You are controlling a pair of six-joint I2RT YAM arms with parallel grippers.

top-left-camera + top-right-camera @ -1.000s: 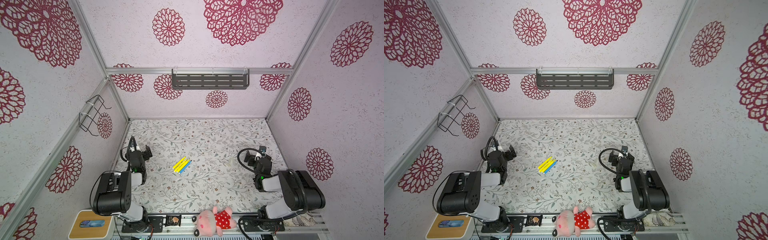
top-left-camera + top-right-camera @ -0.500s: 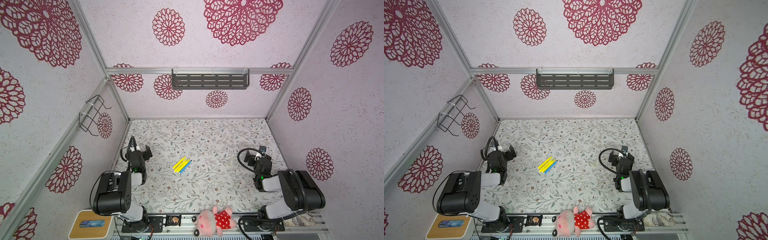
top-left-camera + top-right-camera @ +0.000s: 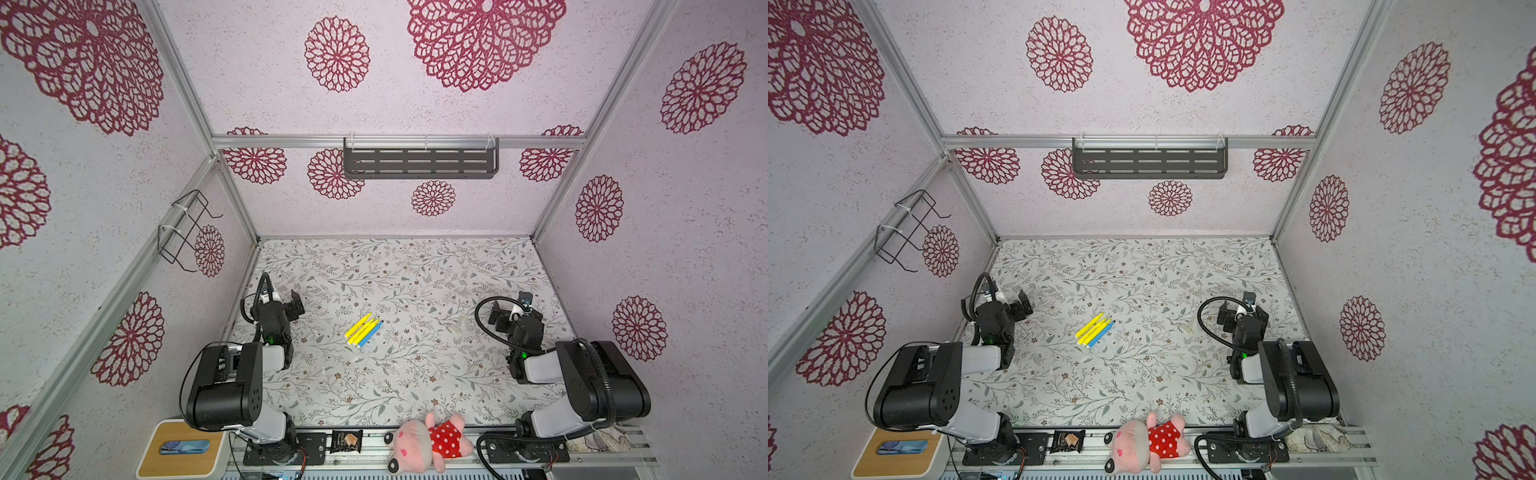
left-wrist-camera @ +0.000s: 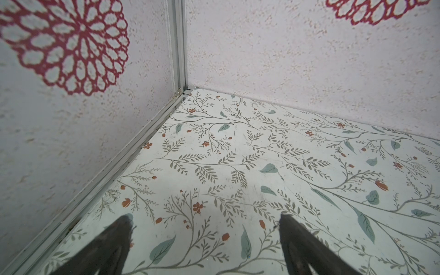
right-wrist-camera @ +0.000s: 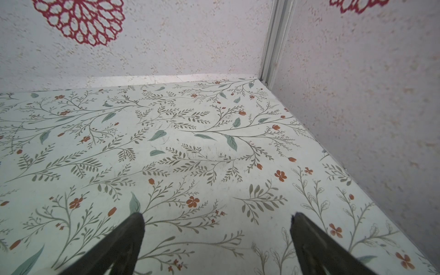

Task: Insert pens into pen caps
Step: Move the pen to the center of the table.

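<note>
Nothing capped yet, by the look of it. Three bright yellow and one blue slim plastic pens [image 3: 364, 330] lay bunched side by side, touching, on a diagonal on the floral-print desk [image 3: 415, 266], just left of centre in both top views. Small whitish translucent plastic pen caps [image 3: 459, 325] lay loose and apart from them: one right of centre near the right arm, and a few paler specks below the bunch, too small to count surely. Left fingers [image 4: 112, 242] were spread wide and empty, low over bare desk beside the left wall's aluminium rail [image 4: 123, 156]. Right fingers [image 5: 123, 240] were likewise wide apart and empty, near the right wall. Whole job judged left to do. Open room was ample around the pens and across the upper desk. The side walls crowded each arm, and a pink plush toy [image 3: 424, 440] sat on the front rail at lower centre.
</note>
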